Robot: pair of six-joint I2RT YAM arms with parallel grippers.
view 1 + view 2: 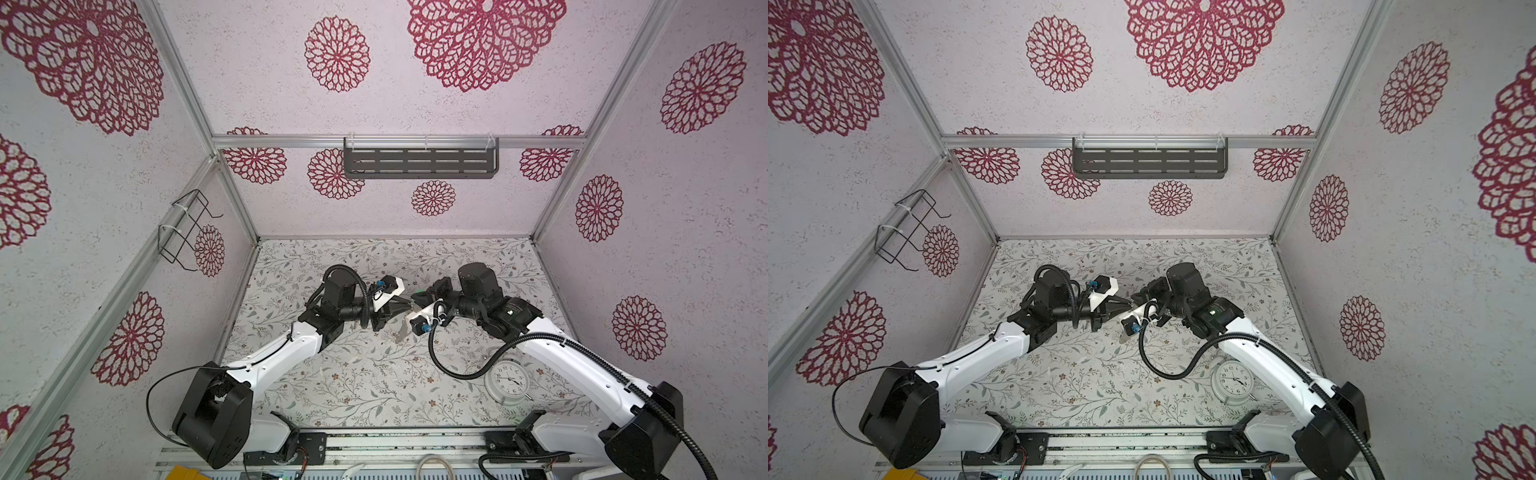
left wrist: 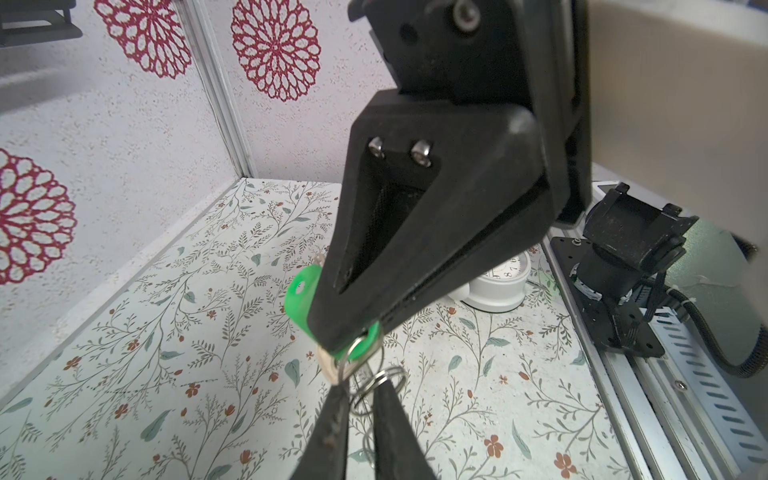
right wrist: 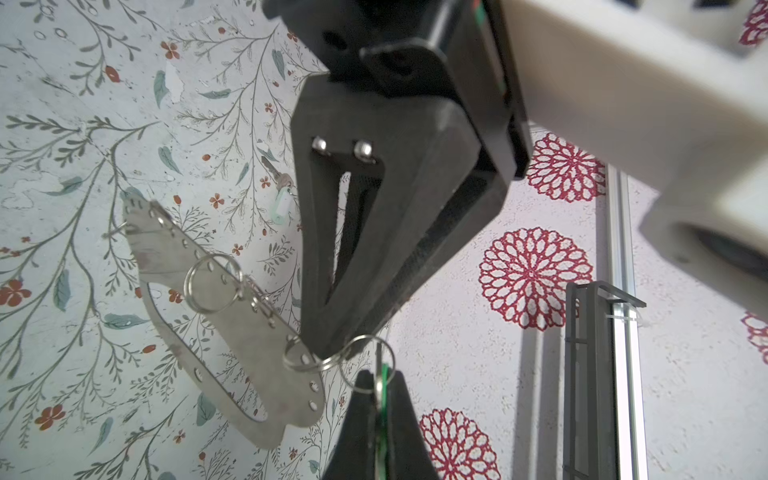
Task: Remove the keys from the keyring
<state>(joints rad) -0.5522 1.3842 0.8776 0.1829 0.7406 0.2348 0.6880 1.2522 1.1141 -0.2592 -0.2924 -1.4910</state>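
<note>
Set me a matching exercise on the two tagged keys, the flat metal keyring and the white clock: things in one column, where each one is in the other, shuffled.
Things
1. green-tagged metal key
2. pale-tagged metal key
3. flat grey-brown metal keyring
4. round white alarm clock

Places
A. lying on the floral table, off the keyring
B. hanging in the air from the right gripper
C. on the table beside the right arm
D. tag clamped in the right gripper

Pairs: 1-D, 2-A, 3-B, 4-C

L gripper (image 2: 345,343), R gripper (image 3: 329,352) tip-to-tip mid-air (fingers (image 2: 374,257) pinched), elbows bent
</note>
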